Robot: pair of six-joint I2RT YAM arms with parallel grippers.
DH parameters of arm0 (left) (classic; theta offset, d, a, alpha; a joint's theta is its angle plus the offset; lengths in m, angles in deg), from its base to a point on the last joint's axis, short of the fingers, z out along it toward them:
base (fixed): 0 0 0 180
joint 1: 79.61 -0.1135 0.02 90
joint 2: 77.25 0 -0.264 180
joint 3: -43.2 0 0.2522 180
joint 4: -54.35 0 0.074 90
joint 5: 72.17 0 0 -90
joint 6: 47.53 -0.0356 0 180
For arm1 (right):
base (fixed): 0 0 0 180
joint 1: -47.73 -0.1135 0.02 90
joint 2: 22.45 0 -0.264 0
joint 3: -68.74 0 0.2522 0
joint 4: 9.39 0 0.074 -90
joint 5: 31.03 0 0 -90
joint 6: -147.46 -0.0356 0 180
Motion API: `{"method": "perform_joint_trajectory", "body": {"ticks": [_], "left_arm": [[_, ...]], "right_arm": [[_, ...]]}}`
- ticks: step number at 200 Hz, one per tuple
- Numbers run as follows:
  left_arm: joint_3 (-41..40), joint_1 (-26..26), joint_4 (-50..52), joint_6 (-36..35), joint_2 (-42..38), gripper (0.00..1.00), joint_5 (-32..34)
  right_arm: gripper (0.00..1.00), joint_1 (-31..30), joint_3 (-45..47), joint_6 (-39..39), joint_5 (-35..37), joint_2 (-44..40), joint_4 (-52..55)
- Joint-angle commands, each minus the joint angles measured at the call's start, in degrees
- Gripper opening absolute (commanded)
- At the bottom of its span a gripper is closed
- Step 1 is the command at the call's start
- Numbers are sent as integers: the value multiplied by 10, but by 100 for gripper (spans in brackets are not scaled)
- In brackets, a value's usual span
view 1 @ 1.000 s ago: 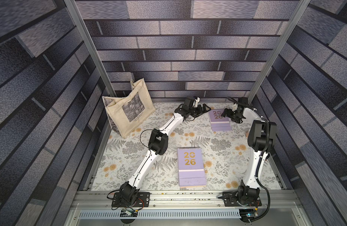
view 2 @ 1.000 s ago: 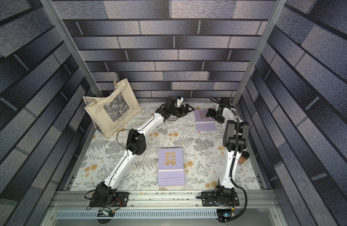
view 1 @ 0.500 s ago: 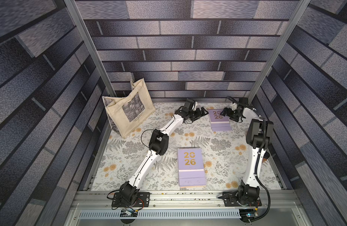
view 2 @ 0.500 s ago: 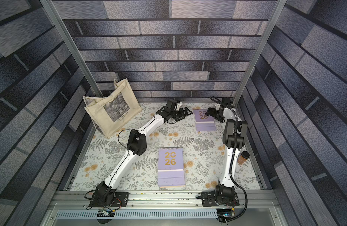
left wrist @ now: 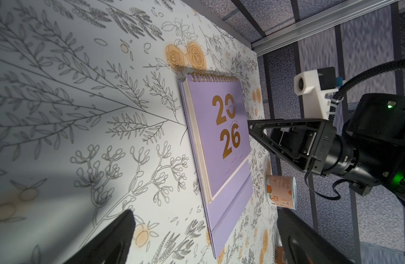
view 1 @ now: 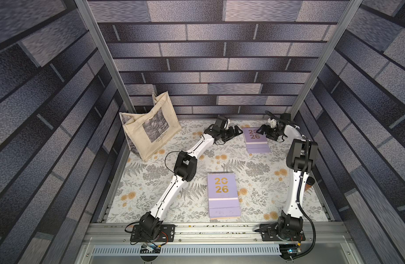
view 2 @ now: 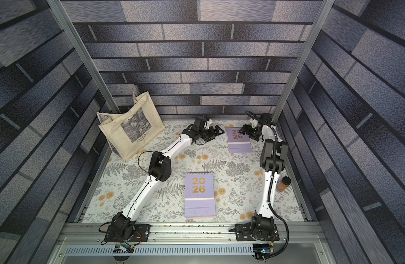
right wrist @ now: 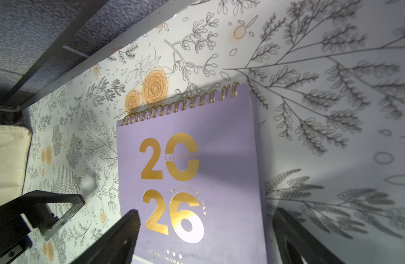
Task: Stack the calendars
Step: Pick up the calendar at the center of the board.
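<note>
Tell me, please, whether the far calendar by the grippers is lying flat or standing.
Lying flat: the calendar rests cover up on the floral table.

Brick-patterned panels in grey and violet close the space in: a back wall (view 1: pixel 219 68) and slanting side walls (view 1: pixel 48 114). Two aluminium posts (view 1: pixel 106 57) rise at the far corners. The bench (view 1: pixel 137 180) wears a pale cover printed with grey ferns and orange blooms. A bare metal rail (view 1: pixel 219 230) edges its near side.
</note>
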Motion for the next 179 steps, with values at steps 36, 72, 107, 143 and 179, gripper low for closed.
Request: {"method": "perform_joint_trajectory", "body": {"ticks": [36, 72, 107, 143, 179], "left_arm": [[19, 4, -8, 9, 19, 100, -8], [19, 5, -11, 13, 23, 100, -9], [19, 2, -11, 13, 28, 100, -10], [18, 3, -2, 9, 31, 100, -19], [18, 4, -22, 24, 27, 100, -23]], "right_arm": [[93, -22, 57, 24, -42, -6, 32], [92, -40, 81, 18, -55, -16, 23], [92, -56, 87, 11, -65, -22, 19], [92, -74, 89, 3, -70, -25, 13], [92, -84, 88, 5, -65, -21, 22]]}}
